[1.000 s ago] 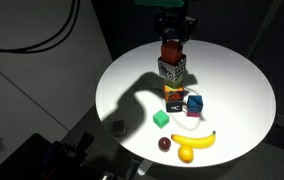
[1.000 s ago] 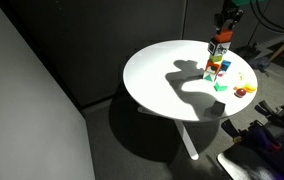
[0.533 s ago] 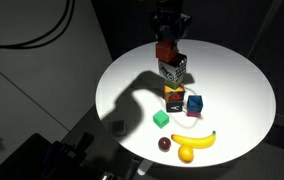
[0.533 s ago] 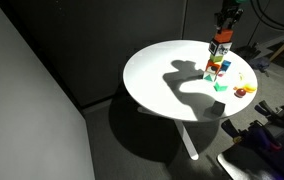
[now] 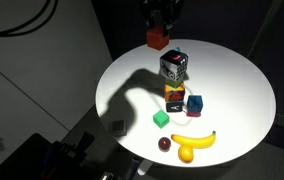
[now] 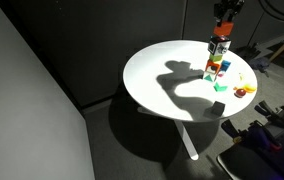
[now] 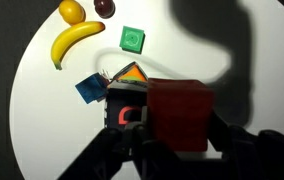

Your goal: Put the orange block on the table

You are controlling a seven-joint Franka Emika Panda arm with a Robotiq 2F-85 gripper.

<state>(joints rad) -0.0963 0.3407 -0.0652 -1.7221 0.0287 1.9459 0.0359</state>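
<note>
Orange block point(image 5: 158, 40), a small plain orange-red cube, pinched between the fingers of the dark Robotiq gripper point(image 5: 159, 34), which press on two opposite faces. It hangs in the air above the large round white-topped table point(image 5: 237, 90) and touches nothing but the fingers. As a cube it has no long axis. In both exterior views its top face sits about level and its sides hang near vertical. In the wrist view its edges run nearly square to the frame.

In an exterior view the orange block is apart from the black-and-white patterned cube point(image 5: 174, 66), higher in the picture and a little to one side. That cube tops a short stack of toy blocks, which includes a yellow-orange block with dark markings point(image 5: 173, 92). A small blue cube point(image 5: 194, 103) stands just beside the foot of the stack, and a small green cube point(image 5: 160, 119) lies near. Towards the table's rim lie a yellow banana point(image 5: 194, 141), a dark red round fruit point(image 5: 165, 144) and a yellow round fruit point(image 5: 186, 154). The arm's dark shadow point(image 5: 132, 95) falls across the white top
</note>
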